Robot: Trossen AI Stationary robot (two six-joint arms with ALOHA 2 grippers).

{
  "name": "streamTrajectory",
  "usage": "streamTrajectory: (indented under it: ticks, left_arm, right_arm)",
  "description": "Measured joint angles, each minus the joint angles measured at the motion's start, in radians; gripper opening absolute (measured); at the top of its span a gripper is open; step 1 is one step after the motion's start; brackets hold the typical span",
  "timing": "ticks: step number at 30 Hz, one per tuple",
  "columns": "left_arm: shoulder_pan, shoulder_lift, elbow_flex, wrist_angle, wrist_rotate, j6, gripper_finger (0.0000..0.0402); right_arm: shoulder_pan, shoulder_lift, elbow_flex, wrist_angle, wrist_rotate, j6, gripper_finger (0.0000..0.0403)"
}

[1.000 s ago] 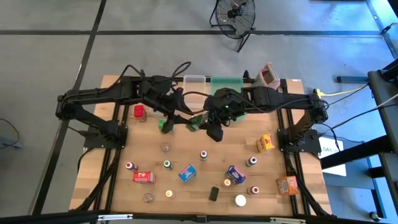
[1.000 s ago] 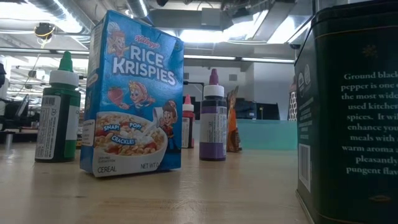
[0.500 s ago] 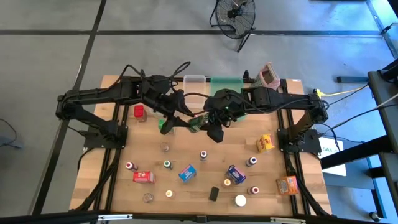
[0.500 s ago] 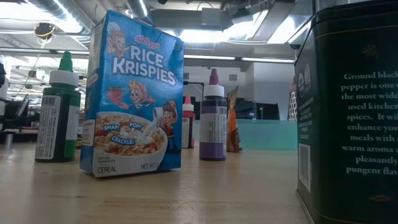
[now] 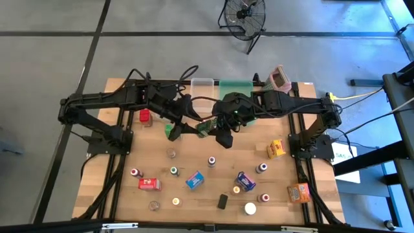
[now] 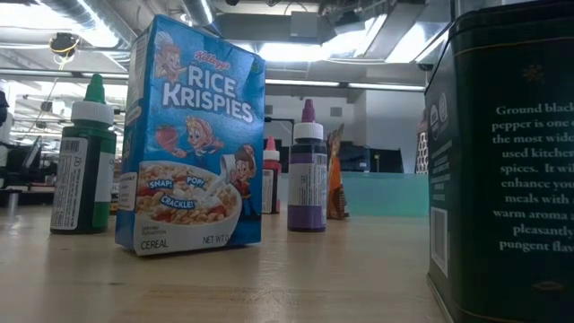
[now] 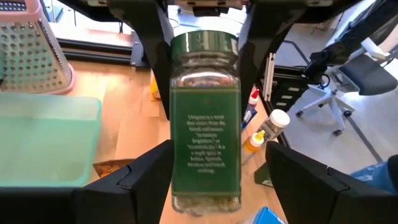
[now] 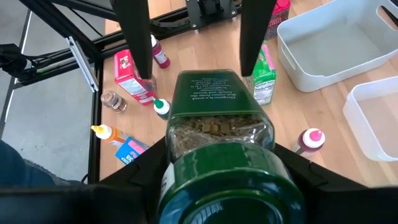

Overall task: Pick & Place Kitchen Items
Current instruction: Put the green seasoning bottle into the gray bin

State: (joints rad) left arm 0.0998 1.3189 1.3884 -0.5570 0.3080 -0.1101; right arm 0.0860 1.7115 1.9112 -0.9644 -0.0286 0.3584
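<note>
A glass spice jar point(image 7: 205, 124) with a green label and green cap point(image 8: 230, 180) hangs in the air over the table's middle point(image 5: 206, 127). My right gripper point(image 8: 224, 171) is shut on it, reaching in from the table's right. My left gripper point(image 7: 211, 180) faces it from the left. It is open, with its fingers point(image 8: 140, 37) on either side of the jar's base and a gap on each side. Other kitchen items stand on the table's near half, among them a cereal box point(image 6: 193, 135) and a red box point(image 5: 149, 184). My right gripper pinches the jar's cap end point(image 7: 205, 46) between its two fingers, one on each side. The fingers come from the table's right, slanting down, and lie along the jar. The jar is lifted clear, its base pointing toward my left gripper.
A clear bin point(image 5: 202, 84), a green tray point(image 5: 236, 87) and a pinkish grater point(image 5: 278, 77) stand along the far edge. A green box point(image 5: 172, 130) lies under my left arm. A dark pepper tin point(image 6: 511, 161) and small bottles point(image 6: 308, 170) stand near the front edge.
</note>
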Motion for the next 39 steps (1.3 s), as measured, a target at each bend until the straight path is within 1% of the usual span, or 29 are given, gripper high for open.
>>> streamTrajectory:
  ticks: [8,12,19,22,35,39]
  left_arm:
    - [0.0,0.017,0.0,0.005,0.007,-0.066,0.0249]
    - [0.0,0.038,0.0,0.004,0.005,-0.064,0.0249]
    - [0.001,0.058,-0.001,0.028,0.01,-0.059,0.0249]
    - [0.002,0.063,0.0,0.033,0.011,-0.028,0.0249]
    - [0.002,0.082,-0.001,-0.026,0.004,-0.017,0.0249]
    - [0.002,0.081,-0.001,-0.024,0.003,0.008,0.0235]
  right_arm:
    - [0.0,0.0,-0.002,0.004,0.001,-0.029,0.0201]
    - [0.0,0.006,-0.001,0.004,0.021,-0.034,0.0201]
    - [0.0,0.007,-0.001,0.005,0.017,-0.021,0.0201]
    - [0.0,0.007,-0.001,0.006,0.017,-0.014,0.0201]
    - [0.0,0.008,-0.001,0.022,0.009,-0.011,0.0201]
    - [0.0,0.008,-0.001,0.022,0.009,-0.011,0.0202]
